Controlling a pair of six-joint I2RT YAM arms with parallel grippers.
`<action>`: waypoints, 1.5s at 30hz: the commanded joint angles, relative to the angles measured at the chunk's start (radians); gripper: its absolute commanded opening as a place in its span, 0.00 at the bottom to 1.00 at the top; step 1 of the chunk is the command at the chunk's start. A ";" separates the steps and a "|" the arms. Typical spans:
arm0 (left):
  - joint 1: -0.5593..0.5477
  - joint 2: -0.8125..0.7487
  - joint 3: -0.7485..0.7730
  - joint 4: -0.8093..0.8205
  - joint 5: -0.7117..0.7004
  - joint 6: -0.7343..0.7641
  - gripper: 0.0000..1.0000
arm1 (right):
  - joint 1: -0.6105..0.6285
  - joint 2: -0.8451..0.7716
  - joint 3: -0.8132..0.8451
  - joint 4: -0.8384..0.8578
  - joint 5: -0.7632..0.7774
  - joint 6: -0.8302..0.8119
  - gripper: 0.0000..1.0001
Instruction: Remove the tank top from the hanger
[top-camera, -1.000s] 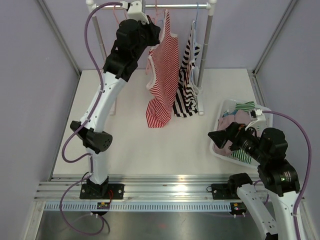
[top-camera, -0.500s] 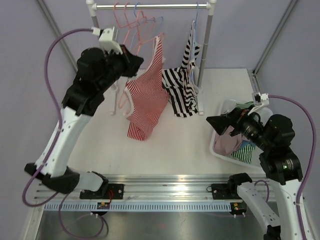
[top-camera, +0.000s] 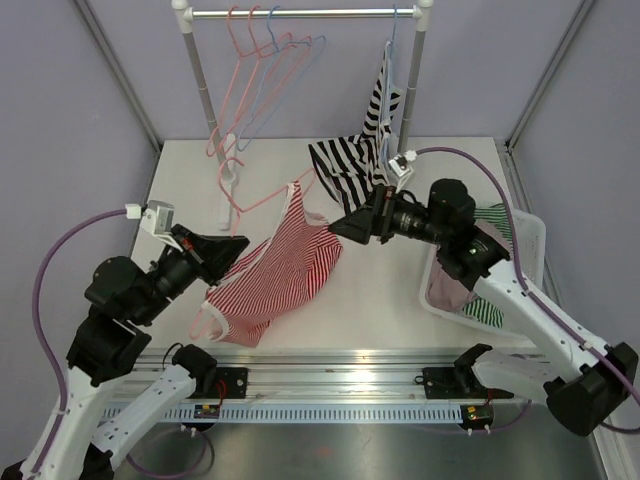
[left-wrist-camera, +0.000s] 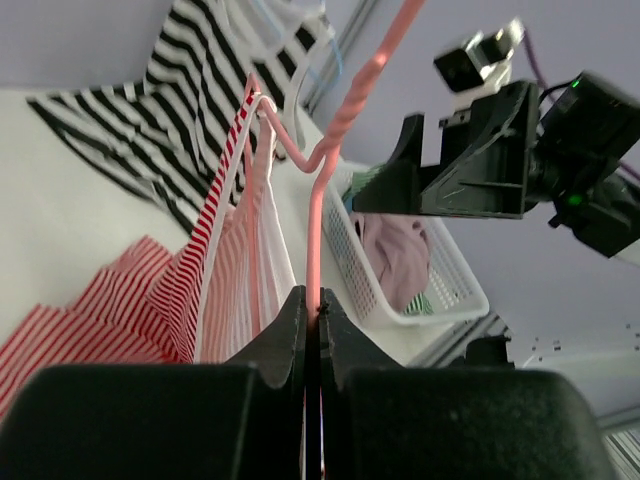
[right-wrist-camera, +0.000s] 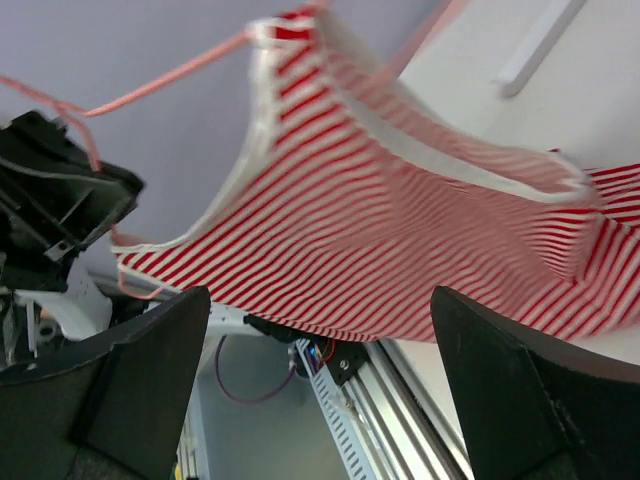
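Light is bright and even from above, leaving only faint, soft shadows on the white table (top-camera: 380, 300) and a glare patch on the metal rail (top-camera: 365, 378) at bottom centre. In both wrist views the dark fingers (left-wrist-camera: 270, 350) along the lower edge are out of focus. In the right wrist view the tank top (right-wrist-camera: 400, 230) looks slightly smeared.

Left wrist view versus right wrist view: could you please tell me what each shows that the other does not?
Left wrist only: the white basket of clothes and the black-striped top. Right wrist only: a white bar lying on the table. Both: the red-striped tank top on the pink hanger, which the left gripper pinches.
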 joint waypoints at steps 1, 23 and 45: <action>-0.003 -0.049 -0.099 0.041 0.047 -0.074 0.00 | 0.140 0.054 0.090 0.075 0.219 -0.091 1.00; -0.003 -0.080 -0.165 -0.001 0.049 -0.075 0.00 | 0.292 0.399 0.273 0.071 0.441 -0.304 0.72; -0.004 -0.071 -0.095 -0.116 0.048 0.004 0.00 | 0.134 0.431 0.297 -0.169 0.726 -0.404 0.00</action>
